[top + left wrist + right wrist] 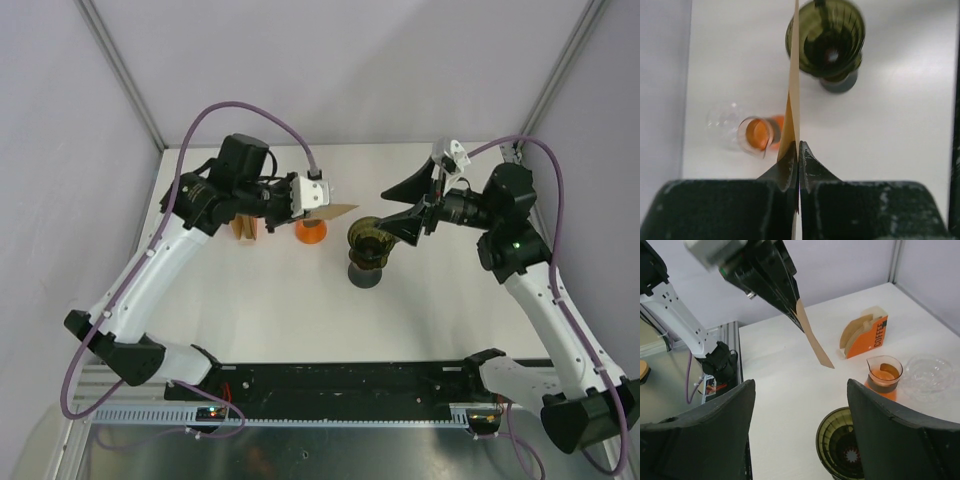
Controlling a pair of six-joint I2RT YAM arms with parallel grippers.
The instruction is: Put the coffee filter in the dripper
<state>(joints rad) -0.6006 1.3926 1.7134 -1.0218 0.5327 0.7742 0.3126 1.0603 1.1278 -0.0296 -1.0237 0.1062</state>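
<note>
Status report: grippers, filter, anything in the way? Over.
Left gripper shut on filter, held in the air. Right gripper open, empty, by dripper. Dripper empty. Orange jug beside it, not blocking.

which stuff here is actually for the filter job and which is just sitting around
For the job: coffee filter, pinched in the left claw; green dripper.
Just lying about: orange glass beaker; clear glass dish; orange filter box.
</note>
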